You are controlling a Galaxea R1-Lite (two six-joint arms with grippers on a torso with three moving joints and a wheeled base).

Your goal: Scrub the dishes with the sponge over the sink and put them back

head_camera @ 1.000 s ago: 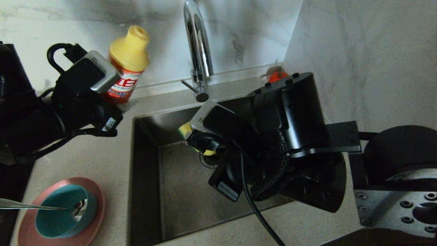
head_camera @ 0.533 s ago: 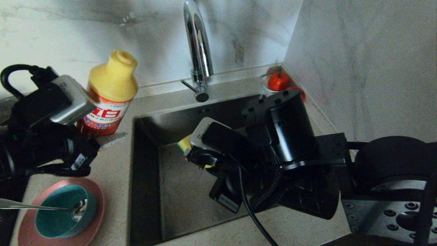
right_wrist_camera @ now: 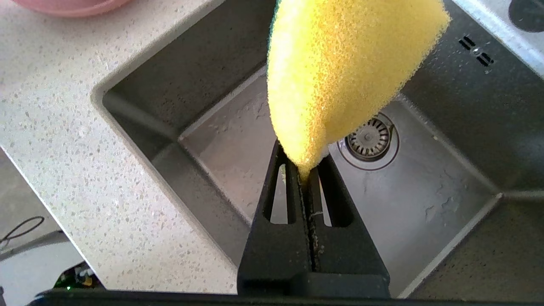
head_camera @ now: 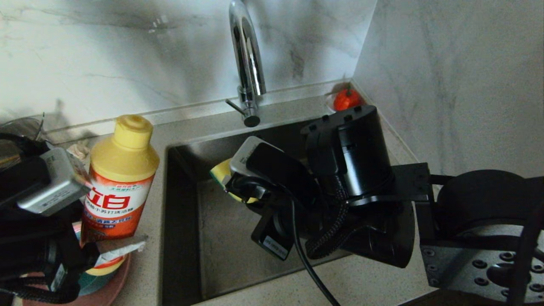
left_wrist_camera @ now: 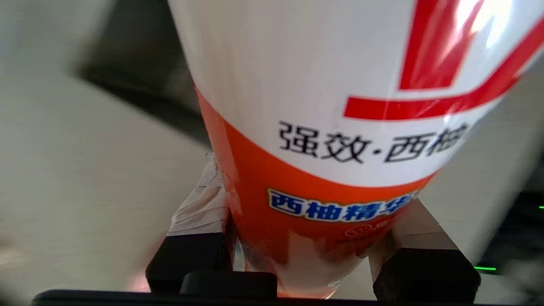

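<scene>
My left gripper [head_camera: 106,253] [left_wrist_camera: 310,212] is shut on the lower part of an orange dish-soap bottle [head_camera: 121,182] [left_wrist_camera: 323,106] with a yellow cap. It holds the bottle upright over the pink plate [head_camera: 115,284]. Only a sliver of the teal bowl [head_camera: 88,284] shows under the bottle, and the spoon is hidden. Whether the bottle rests on the dishes I cannot tell. My right gripper [head_camera: 231,183] [right_wrist_camera: 304,168] is shut on the yellow sponge [head_camera: 221,171] [right_wrist_camera: 340,72], held above the steel sink [head_camera: 221,242] [right_wrist_camera: 425,199] near its back left corner.
The chrome tap [head_camera: 246,63] rises behind the sink. The drain strainer [right_wrist_camera: 369,138] lies below the sponge. A red fruit [head_camera: 346,100] sits at the back right corner by the wall. Speckled counter [head_camera: 144,212] runs left of the sink. The plate's edge [right_wrist_camera: 68,5] also shows from the right wrist.
My left arm has brought the bottle down and toward the front left, from high beside the tap to over the plate and bowl, covering them. The right gripper with the sponge shifted slightly left.
</scene>
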